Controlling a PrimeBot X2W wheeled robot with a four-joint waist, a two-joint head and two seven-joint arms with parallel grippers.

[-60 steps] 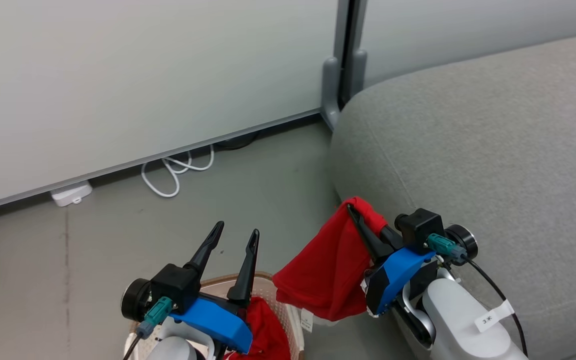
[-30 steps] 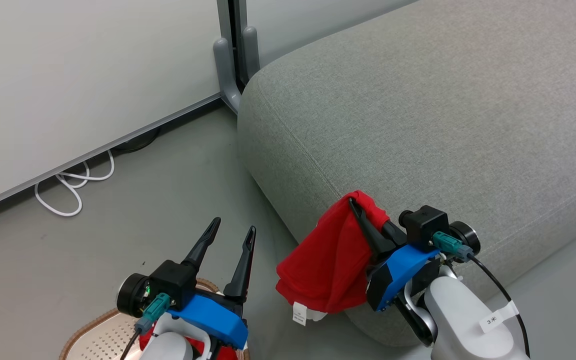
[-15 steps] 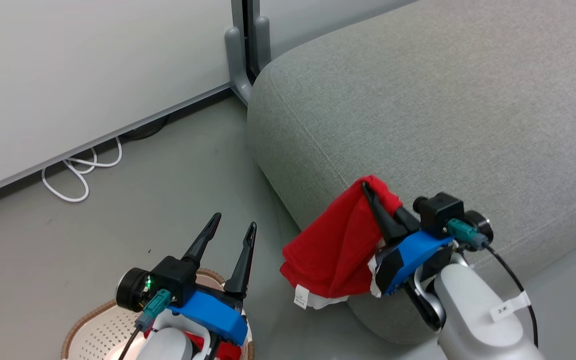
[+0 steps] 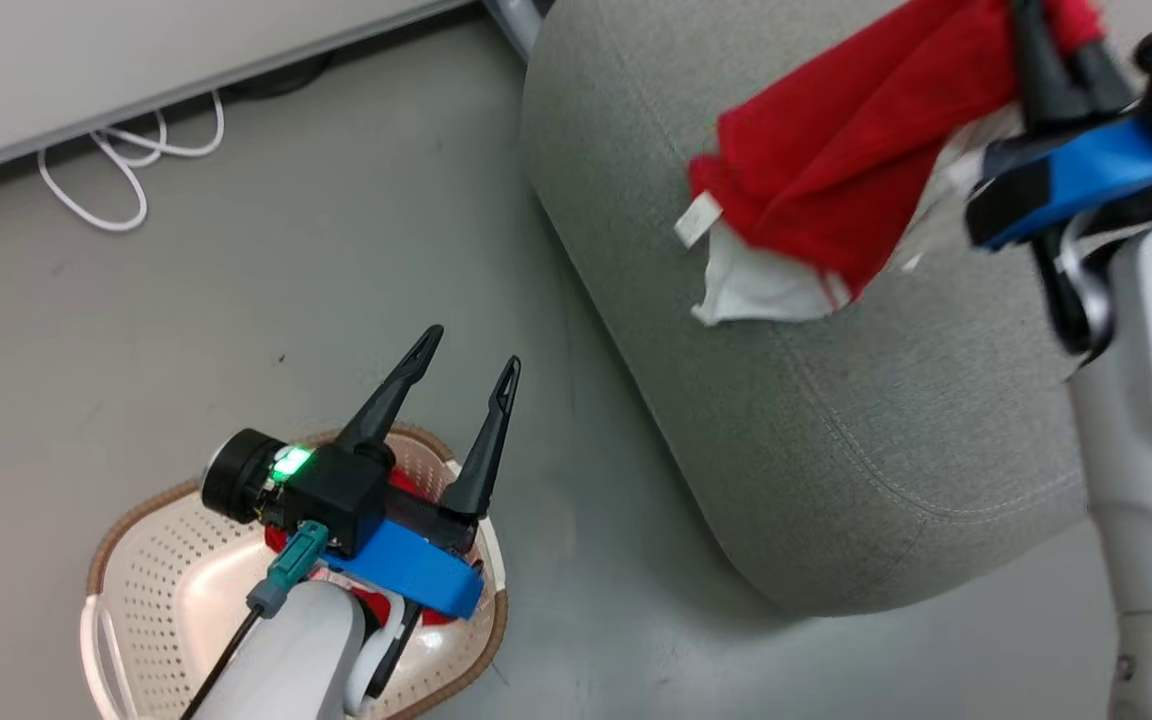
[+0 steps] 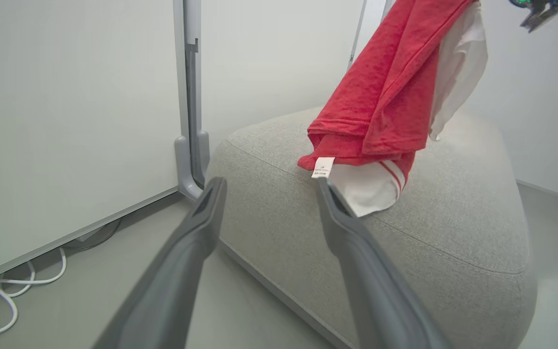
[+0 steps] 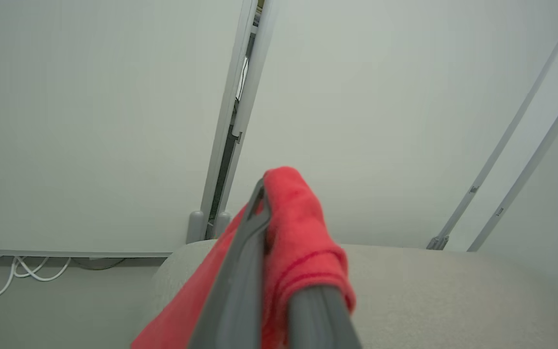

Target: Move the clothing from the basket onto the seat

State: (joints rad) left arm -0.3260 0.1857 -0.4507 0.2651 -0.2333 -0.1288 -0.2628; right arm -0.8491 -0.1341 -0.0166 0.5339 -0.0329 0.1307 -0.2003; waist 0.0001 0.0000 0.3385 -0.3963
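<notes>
R end effector [image 4: 1056, 50] is clamped shut on the top fold of a red sports garment with white lining and a small white tag [image 4: 836, 190]. The R wrist view shows the cloth bunched over and between the two dark fingers, so the grip looks firm. The garment hangs in a long drape over the big grey fabric seat cushion [image 4: 836, 450]. In the L wrist view the white hem sits at the cushion top; can't tell if it's touching or just above. Held high prob. so the hanging end clears the rounded edge before it's laid down, and pinched at one end so the rest trails straight, not balled up.

L end effector [image 4: 472, 352] is empty, fingers spread wide, parked over the cream perforated plastic basket with brown woven-look rim [image 4: 151, 560] on the grey floor [image 4: 286, 250]. More red clothing [image 4: 406, 488] lies in the basket under that wrist, mostly hidden by the arm. So the task isn't done; I'd judge L is waiting there for the next pick.

Around:
- looped white cable [image 4: 126, 170] on the floor by the pale wall panel, well apart from the basket
- grey post foot [image 5: 189, 160] at the panel joint, just beside the seat's far-left corner

Nothing is between garment and seat. It hangs in over the seat, clear of the corner, so if let go here it should land on the cushion.
</notes>
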